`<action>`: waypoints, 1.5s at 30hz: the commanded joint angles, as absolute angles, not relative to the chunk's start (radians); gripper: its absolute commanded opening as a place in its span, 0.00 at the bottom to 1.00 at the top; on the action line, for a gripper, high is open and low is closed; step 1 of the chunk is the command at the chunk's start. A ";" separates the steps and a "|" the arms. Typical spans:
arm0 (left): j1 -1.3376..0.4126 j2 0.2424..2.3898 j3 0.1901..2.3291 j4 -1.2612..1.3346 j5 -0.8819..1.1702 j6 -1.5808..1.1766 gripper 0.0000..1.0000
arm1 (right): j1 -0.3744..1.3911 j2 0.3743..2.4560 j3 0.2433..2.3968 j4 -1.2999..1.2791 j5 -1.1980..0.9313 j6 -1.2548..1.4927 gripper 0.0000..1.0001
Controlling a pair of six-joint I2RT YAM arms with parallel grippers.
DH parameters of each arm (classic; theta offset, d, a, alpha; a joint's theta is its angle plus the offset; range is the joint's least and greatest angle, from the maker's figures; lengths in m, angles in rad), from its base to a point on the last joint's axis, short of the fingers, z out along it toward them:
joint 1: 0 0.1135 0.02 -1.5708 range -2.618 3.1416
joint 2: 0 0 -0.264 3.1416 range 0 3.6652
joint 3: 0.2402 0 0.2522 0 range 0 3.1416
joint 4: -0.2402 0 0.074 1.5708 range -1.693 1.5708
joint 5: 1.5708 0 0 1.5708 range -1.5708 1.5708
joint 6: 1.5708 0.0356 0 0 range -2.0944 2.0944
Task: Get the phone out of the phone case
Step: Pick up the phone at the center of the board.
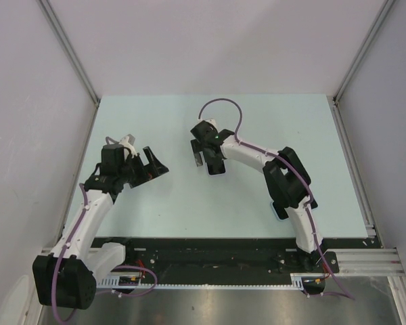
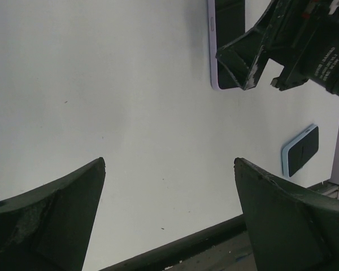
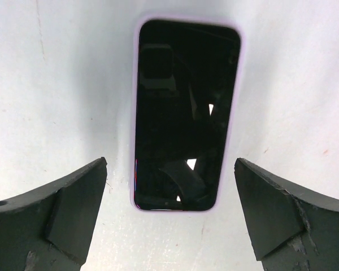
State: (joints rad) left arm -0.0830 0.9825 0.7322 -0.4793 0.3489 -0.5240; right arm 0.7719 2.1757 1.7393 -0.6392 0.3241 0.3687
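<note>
A black-screened phone in a lilac case (image 3: 183,113) lies flat, screen up, on the pale table. My right gripper (image 3: 170,162) hovers over its near end, open, with a finger on either side and touching nothing. In the top view the right gripper (image 1: 210,161) is at mid-table over the phone (image 1: 216,169). My left gripper (image 1: 151,167) is open and empty, to the left of it. The left wrist view shows the left gripper (image 2: 169,160) above bare table, with the cased phone (image 2: 226,45) and the right gripper (image 2: 294,45) beyond.
A second dark phone-like slab with a light blue rim (image 2: 301,149) lies near the table's front right, partly under the right arm (image 1: 279,211). Grey walls enclose the table on three sides. A black rail (image 1: 210,254) runs along the near edge.
</note>
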 commanded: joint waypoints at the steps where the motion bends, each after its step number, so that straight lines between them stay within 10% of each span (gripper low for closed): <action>1: -0.080 0.971 0.741 -0.460 0.387 -0.517 1.00 | 0.761 2.092 1.786 -0.644 0.347 0.328 1.00; 20: -0.081 0.994 0.756 -0.509 0.454 -0.469 1.00 | 0.738 2.174 1.613 -0.525 0.218 0.397 0.99; 25: -0.100 1.061 0.771 -0.532 0.413 -0.453 1.00 | 0.733 2.157 1.580 -0.505 0.198 0.416 0.86; 32: -0.175 1.376 0.923 -0.519 0.390 -0.492 1.00 | 0.750 2.060 1.539 -0.483 0.198 0.451 0.36; 45: -0.199 1.640 0.922 -0.206 0.749 -0.706 0.98 | 0.808 1.841 1.304 -0.315 -0.069 0.505 0.28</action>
State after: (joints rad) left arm -0.1841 1.6424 0.9264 -0.3370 0.6521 -0.6212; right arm 0.7864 1.9274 1.3373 -0.4065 0.0349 0.4568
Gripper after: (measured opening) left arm 0.991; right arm 0.770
